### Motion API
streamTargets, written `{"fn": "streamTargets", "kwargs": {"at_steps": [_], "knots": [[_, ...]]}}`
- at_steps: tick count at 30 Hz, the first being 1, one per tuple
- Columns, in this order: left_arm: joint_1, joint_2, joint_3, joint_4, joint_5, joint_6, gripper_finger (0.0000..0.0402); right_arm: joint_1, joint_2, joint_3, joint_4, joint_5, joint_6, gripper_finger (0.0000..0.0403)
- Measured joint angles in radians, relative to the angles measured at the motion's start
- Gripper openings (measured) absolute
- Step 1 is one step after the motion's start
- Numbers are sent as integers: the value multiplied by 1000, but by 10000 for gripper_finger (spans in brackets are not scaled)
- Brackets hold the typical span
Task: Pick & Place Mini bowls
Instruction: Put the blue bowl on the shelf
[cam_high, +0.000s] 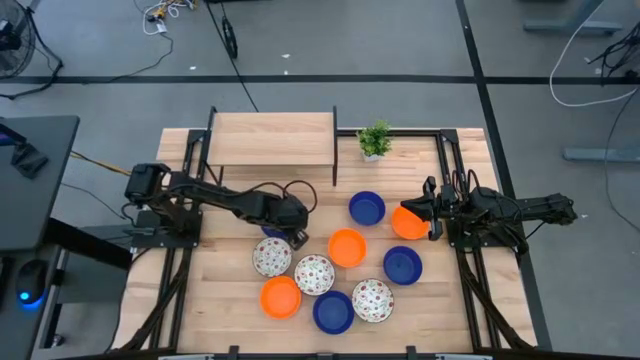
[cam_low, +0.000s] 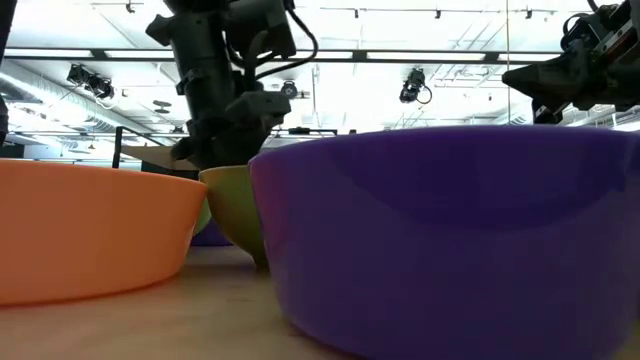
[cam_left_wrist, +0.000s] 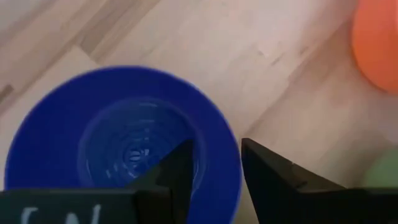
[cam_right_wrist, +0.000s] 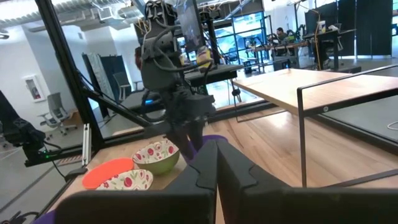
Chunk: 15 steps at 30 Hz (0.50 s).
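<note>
L tool (cam_left_wrist: 214, 165) spread astride blue bowl (cam_left_wrist: 81, 146) rim; R tool (cam_high: 432, 212) shut and empty, held high.

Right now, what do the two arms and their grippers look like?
Both arms are black and jointed, with looping black cables. The left gripper has two dark, angular, wedge-like fingers, with white lettering on its body. The right gripper has matching dark, stepped fingers.
</note>
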Motion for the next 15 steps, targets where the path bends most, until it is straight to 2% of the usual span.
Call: {"fn": "streamTargets", "kwargs": {"at_steps": [5, 15], "knots": [[-14, 6, -17, 5, -24, -60, 124, 0, 0, 0, 0, 0, 0, 6], [-29, 5, -17, 16, -87, -63, 94, 0, 0, 0, 0, 0, 0, 6]]}}
